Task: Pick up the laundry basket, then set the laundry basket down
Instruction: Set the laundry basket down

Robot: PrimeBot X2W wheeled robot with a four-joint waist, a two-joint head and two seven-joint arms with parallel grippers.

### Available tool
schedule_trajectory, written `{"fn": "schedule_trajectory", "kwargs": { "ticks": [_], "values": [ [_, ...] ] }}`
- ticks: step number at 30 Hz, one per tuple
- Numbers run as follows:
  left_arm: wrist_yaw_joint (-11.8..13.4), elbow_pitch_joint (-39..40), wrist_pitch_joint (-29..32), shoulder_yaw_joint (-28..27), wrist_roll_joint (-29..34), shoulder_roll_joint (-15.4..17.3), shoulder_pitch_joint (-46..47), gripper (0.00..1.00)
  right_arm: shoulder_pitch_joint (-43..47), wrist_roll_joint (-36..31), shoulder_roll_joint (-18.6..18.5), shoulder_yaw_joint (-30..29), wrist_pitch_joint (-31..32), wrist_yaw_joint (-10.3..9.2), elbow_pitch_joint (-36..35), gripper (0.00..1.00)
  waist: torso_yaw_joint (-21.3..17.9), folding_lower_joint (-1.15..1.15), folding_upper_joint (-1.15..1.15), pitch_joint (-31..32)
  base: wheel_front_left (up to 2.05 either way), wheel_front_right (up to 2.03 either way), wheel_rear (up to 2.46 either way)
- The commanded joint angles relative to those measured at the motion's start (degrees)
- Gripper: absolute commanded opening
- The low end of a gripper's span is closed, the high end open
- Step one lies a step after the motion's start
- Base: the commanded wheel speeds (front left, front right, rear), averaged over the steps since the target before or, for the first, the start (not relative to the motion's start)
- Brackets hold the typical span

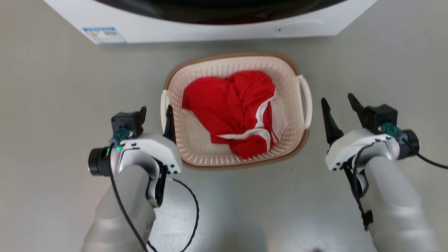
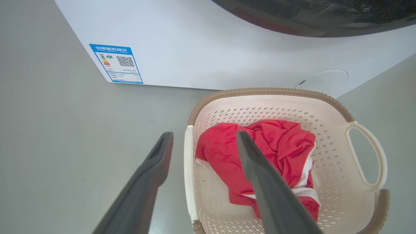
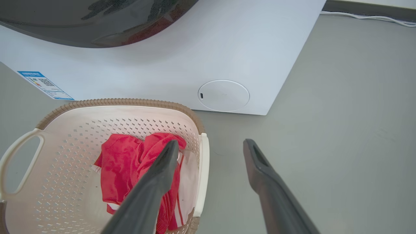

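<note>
Laundry basket (image 1: 224, 68) sitting between left claw (image 1: 155, 111) and right claw (image 1: 337, 99), both spread open, gripping nothing.
I'm seeing bare grey floor (image 1: 52, 105) outside each claw, washing machine (image 1: 210, 33) closing off room just beyond them; left wrist is showing its blue QR-code label (image 2: 116, 63), print unreadable, right wrist a white cable (image 3: 367, 18).

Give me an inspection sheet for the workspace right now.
Surface: grey floor.
Job's things: laundry basket upright on floor, red-and-white garment inside.
Clutter: nothing seen.
Grippers: left gripper open, fingers either side of left handle; right gripper open, outside right handle.
Cables: black lead on left arm, second black lead on right arm; white cable on floor by wall.
Surroundings: white washing machine behind basket.
</note>
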State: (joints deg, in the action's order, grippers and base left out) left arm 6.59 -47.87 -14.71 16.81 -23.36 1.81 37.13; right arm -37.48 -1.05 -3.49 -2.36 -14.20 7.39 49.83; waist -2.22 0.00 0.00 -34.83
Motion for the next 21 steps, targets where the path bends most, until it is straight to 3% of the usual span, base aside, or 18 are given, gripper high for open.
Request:
{"fn": "schedule_trajectory", "kwargs": {
  "ticks": [1, 7, 21],
  "values": [
    [-0.32, 1.63, -0.29, -1.99, 0.61, 1.07, -2.22, 1.00, 2.30, 0.33, 0.61, 0.73, -0.79, 0.10, -1.69, 1.00, -0.32, 0.00, 0.00, 2.34, 0.00, 0.00, 0.00],
    [-1.77, 5.93, -0.29, -4.68, 1.50, 1.07, -7.51, 1.00, 6.67, 1.68, 0.61, 0.39, -0.79, 0.10, -5.69, 1.00, -0.70, 0.00, 0.00, 7.75, 0.00, 0.00, 0.00],
    [-1.87, 17.92, -0.29, -10.69, -3.24, 1.07, -19.54, 1.00, 17.60, 5.46, 0.61, 0.90, -0.80, 0.10, -18.84, 1.00, -0.78, 0.00, 0.00, 18.58, 0.00, 0.00, 0.00]
  ]
}}
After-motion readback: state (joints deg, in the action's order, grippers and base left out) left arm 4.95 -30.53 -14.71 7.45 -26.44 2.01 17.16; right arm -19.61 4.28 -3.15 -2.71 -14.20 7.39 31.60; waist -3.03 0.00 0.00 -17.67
